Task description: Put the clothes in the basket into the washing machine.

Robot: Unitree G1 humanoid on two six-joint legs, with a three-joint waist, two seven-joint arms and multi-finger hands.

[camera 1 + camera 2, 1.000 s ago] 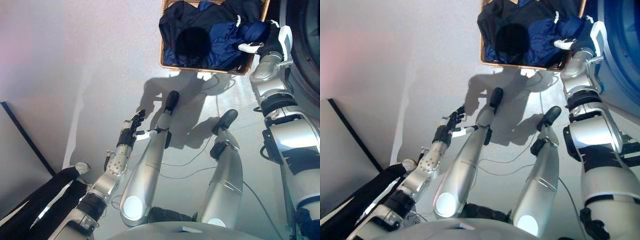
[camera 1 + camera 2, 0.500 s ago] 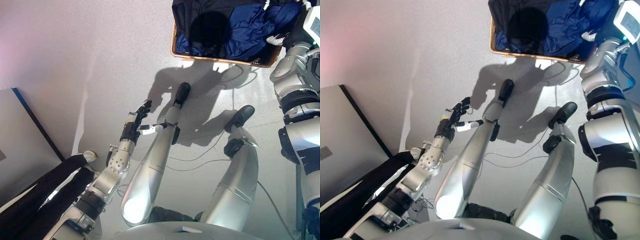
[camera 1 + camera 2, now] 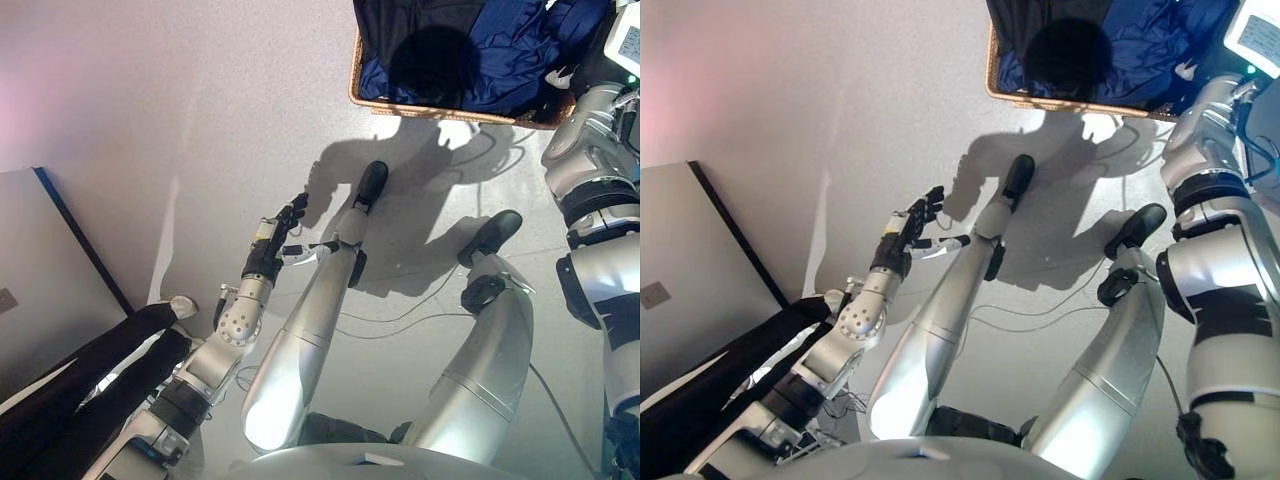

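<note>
A woven basket (image 3: 450,113) stands on the floor at the top of both eye views, cut off by the upper edge. It is filled with dark blue and black clothes (image 3: 500,60). My right hand (image 3: 572,62) reaches into the basket's right end and lies among the blue cloth; whether it grips the cloth is hidden. My left hand (image 3: 277,235) hangs low over the floor at the left of centre, well away from the basket. It is open, with fingers relaxed and nothing in it. The washing machine does not show.
A person's legs in black trousers (image 3: 80,400) with a light shoe (image 3: 181,306) stand at the lower left, close to my left arm. A grey panel (image 3: 40,270) with a dark edge lies along the left side. Pale grey floor (image 3: 200,120) spreads around the basket.
The whole picture has shifted, so the camera moved; the basket now shows further right and higher. My right hand stays at the basket's right end. My left hand keeps its pose.
</note>
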